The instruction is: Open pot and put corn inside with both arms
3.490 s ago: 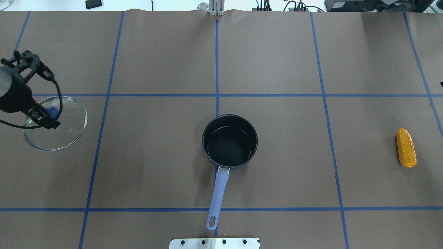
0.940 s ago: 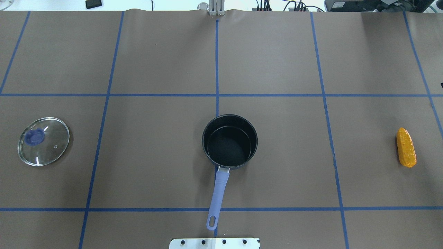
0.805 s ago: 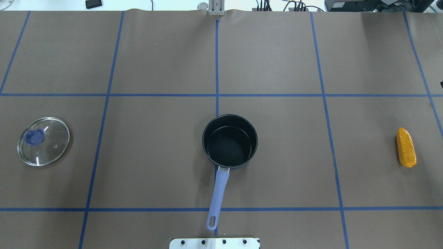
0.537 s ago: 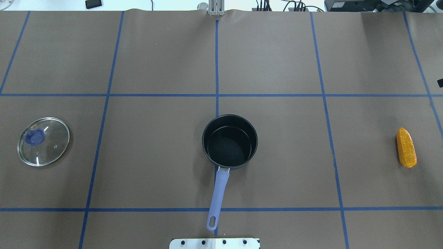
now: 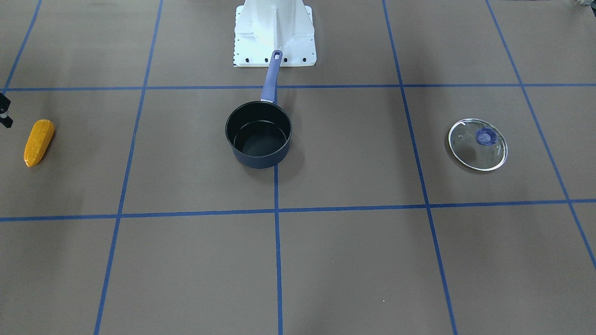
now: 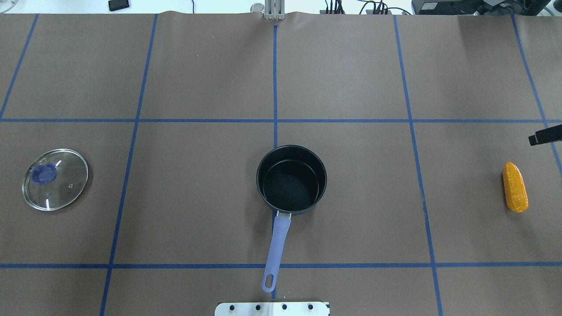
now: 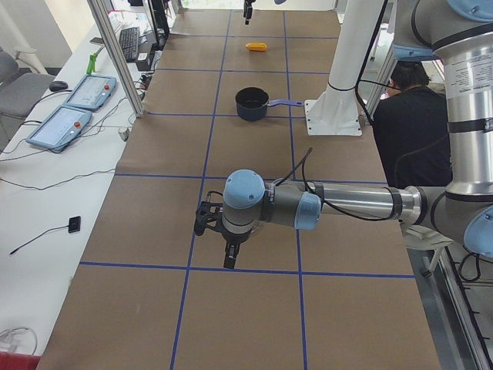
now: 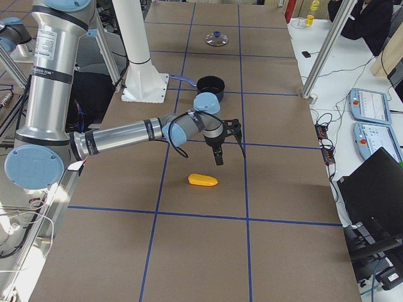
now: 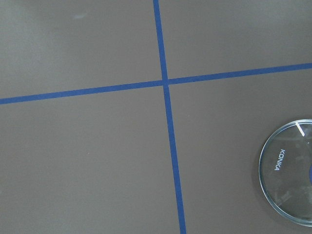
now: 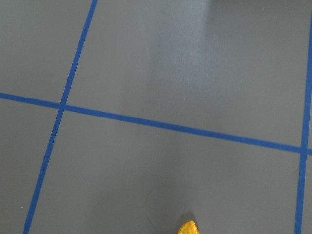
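The black pot (image 6: 291, 180) with a purple handle (image 6: 276, 245) stands open and empty at the table's middle. Its glass lid (image 6: 55, 179) with a blue knob lies flat at the far left, and also shows in the left wrist view (image 9: 290, 175). The orange-yellow corn (image 6: 515, 187) lies at the far right; only its tip shows in the right wrist view (image 10: 188, 228). My right gripper (image 6: 544, 135) pokes in at the right edge, just beyond the corn and above the table; I cannot tell its state. My left gripper (image 7: 229, 250) hovers beyond the lid, outside the overhead view; I cannot tell its state.
The white base pedestal (image 5: 274, 32) stands just past the end of the pot's handle. Blue tape lines cross the brown table cover (image 6: 351, 79). Operator desks with pendants (image 7: 77, 100) line the table's far side.
The left gripper has let go of the lid, which now lies flat, and has left the overhead view. The right gripper's black tip has come in at the right edge near the corn.
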`<state>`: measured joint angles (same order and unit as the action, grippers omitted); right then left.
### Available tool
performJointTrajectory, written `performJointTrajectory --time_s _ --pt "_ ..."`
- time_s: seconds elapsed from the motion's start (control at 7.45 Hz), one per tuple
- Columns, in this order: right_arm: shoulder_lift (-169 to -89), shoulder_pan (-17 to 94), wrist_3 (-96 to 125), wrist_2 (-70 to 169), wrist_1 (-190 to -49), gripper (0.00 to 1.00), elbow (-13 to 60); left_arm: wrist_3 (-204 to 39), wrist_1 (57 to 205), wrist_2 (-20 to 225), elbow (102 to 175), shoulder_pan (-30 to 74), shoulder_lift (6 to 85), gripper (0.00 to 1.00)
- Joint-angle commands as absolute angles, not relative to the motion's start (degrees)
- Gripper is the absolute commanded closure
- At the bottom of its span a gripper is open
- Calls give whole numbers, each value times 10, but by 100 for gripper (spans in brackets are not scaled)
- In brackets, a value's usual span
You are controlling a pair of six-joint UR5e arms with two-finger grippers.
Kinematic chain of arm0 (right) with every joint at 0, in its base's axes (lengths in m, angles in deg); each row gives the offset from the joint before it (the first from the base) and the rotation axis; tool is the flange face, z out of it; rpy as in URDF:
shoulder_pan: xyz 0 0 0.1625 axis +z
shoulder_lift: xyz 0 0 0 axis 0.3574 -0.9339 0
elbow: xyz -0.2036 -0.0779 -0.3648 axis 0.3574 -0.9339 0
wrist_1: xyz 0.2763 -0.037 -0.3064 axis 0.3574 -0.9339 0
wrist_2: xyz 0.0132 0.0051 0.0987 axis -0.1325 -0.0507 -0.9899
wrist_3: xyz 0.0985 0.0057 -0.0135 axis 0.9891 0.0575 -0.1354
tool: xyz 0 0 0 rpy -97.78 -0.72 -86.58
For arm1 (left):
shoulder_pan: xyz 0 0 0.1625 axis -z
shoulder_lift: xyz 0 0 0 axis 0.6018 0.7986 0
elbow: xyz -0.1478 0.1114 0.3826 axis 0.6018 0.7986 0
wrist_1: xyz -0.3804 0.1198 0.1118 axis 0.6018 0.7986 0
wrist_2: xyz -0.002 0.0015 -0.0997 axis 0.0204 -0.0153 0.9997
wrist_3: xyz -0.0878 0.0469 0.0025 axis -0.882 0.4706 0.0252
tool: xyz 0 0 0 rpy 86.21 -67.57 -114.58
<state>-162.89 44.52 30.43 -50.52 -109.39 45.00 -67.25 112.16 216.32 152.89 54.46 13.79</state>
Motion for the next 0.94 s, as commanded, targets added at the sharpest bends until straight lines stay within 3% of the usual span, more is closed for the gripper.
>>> performJointTrajectory --time_s 0.0,0.4,0.81 --pt "-1691 356 410 -418 -974 0 436 -672 1123 2163 1534 545 137 1" --pt "-1681 277 472 -319 -814 2 309 -671 1124 2163 1534 544 137 1" --pt "-1659 250 477 -294 -811 14 284 -670 1124 2163 1533 544 137 1"
